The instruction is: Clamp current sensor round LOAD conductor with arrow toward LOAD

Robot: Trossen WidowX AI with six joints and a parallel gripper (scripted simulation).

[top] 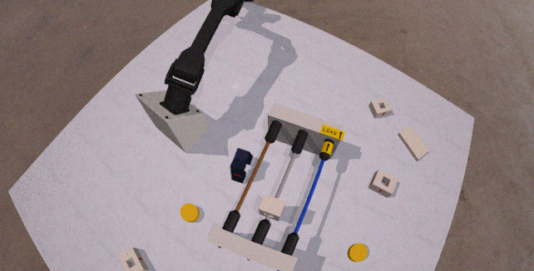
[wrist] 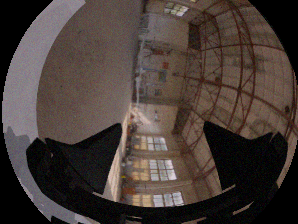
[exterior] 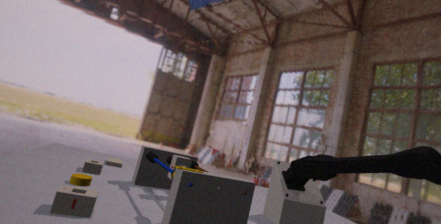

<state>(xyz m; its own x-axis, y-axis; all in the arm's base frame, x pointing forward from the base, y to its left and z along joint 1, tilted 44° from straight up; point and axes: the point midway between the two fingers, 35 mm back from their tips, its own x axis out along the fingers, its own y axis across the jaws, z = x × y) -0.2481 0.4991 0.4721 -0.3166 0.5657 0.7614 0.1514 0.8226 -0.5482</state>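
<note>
The dark navy split-core sensor stands on the table left of the brown conductor, its notched side facing that conductor; a small red mark shows near its lower end. The blue conductor runs between two end blocks, under the yellow LOAD marker with its black arrow. A yellow sleeve with an arrow is at its upper end. My gripper is open and empty, fingers wide apart. It is far from the sensor, at the table's far edge, partly cut off at the top in the top view.
A brown conductor and a grey conductor run beside the blue one. A pale block sits round the grey one. Pale blocks with square holes, a flat pale slab and yellow discs stand around.
</note>
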